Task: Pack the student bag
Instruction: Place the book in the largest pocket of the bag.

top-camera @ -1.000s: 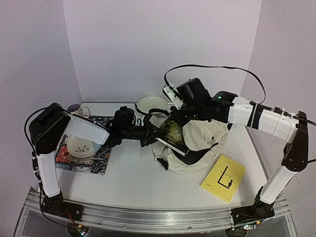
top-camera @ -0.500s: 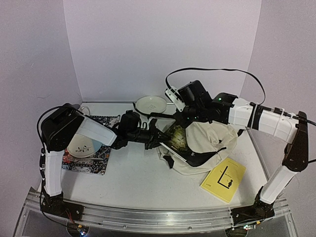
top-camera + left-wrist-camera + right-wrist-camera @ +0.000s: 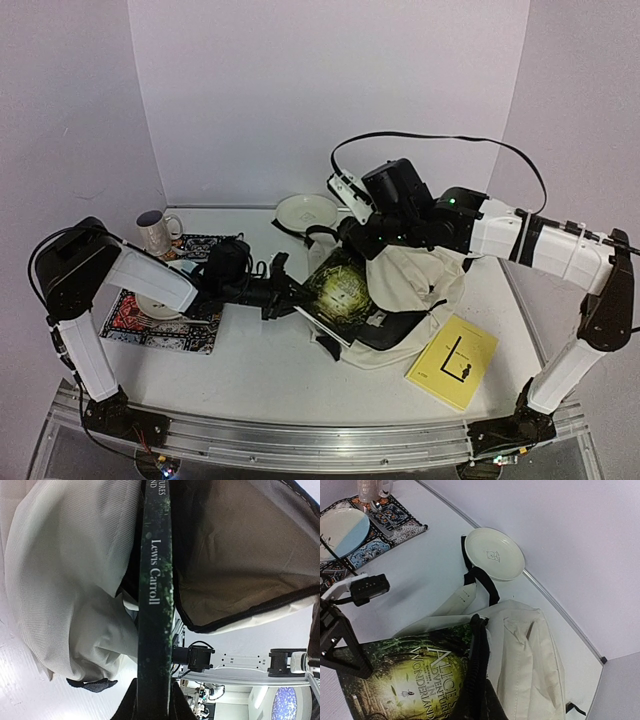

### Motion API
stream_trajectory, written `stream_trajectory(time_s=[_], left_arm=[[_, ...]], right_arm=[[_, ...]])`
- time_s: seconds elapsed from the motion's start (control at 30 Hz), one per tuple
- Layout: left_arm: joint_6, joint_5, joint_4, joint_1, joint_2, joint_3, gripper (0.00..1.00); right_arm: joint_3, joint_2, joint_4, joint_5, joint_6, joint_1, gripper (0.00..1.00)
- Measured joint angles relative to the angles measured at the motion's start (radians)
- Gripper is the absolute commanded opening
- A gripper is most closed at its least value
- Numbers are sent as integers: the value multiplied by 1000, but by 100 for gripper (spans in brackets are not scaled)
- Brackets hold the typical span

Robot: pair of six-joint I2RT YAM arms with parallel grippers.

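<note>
White left arm [image 3: 150,277] stretched low, horizontal.

The student bag [image 3: 425,275] is matt cream cloth with a fine ribbed weave (the lining looks browner and smoother), edged in black webbing. The green book [image 3: 340,290] has a glossy cover; the yellow book [image 3: 453,360] looks like matt paper. The plate [image 3: 307,211] is shiny glazed ceramic, the placemat [image 3: 170,335] patterned woven cloth, the table [image 3: 260,370] smooth white.

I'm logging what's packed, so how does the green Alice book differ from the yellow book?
The green book is tilted, clamped in the left gripper, partly inside the student bag; the yellow book lies flat, untouched, on the table. The green book is dark, the yellow book bright. Both are closed.
</note>
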Motion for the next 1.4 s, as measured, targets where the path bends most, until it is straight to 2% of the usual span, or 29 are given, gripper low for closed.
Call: stream_trajectory(time_s=[0.27, 0.6, 0.97, 1.17, 1.4], left_arm=[[-2, 14, -52, -13, 51, 135, 0], [2, -3, -54, -46, 53, 102, 0], [4, -71, -69, -26, 251, 348, 1], [12, -103, -67, -11, 331, 442, 10], [66, -173, -63, -14, 353, 455, 50]], right_arm=[[0, 0, 1, -84, -3, 0, 0], [-16, 0, 24, -112, -8, 0, 0], [-19, 0, 33, -163, -10, 0, 0], [-30, 0, 38, -167, -10, 4, 0], [-31, 1, 53, -159, -6, 4, 4]])
